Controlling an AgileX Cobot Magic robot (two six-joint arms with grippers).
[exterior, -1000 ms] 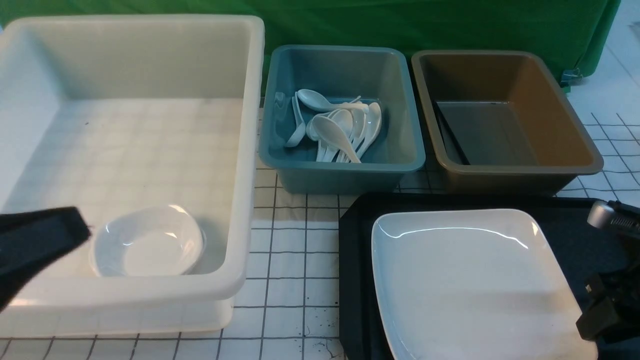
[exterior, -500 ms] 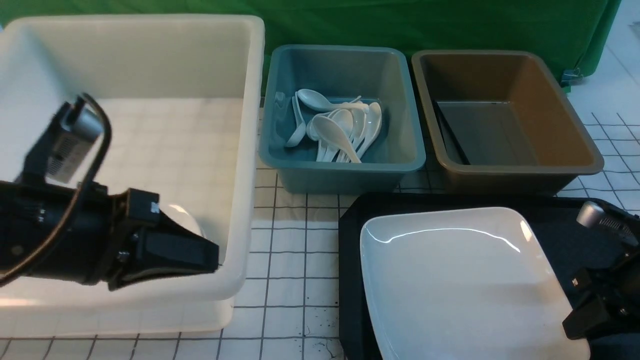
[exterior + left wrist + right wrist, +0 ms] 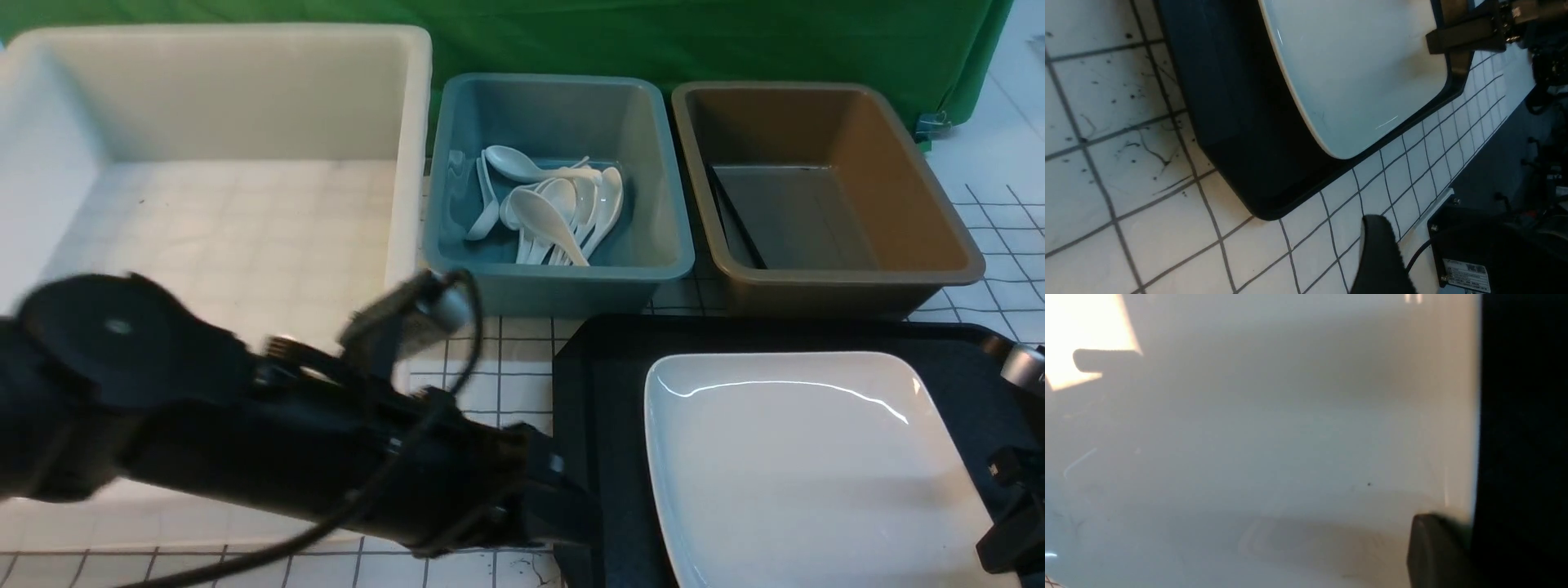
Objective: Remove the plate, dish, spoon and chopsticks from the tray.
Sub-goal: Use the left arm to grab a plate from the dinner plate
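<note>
Front view: the plate [image 3: 816, 465], a large glossy white rounded square, fills the lower right of the frame. It lies on the tray [image 3: 604, 392], whose black surface shows along the plate's left and top sides. We see no other ware on the visible part of the tray.

At the bottom right corner the right gripper [image 3: 1008, 539] sits at the plate's right edge. In the left wrist view one dark finger [image 3: 1466, 34] lies over that rim, so we read this gripper as clamped on the plate.

The left gripper [image 3: 571, 518], dark and blurred, points at the tray's left edge from the lower centre. We cannot tell whether its jaws are apart or together.

Across the top of the frame stand three bins:
- **Upper left:** a white bin [image 3: 408, 163].
- **Centre:** a blue bin [image 3: 678, 245] holding spoons [image 3: 555, 208].
- **Upper right:** a brown bin [image 3: 963, 261] with chopsticks [image 3: 739, 229] along its left wall.

We judge the step to be a two-armed lift of the plate. To do it well, the left gripper should take the left rim, opposite the right one. It should bite past the raised lip, since the glaze looks slippery. Both sides should rise together and level, clearing the tray's low rim and then the white bin's tall wall.
</note>
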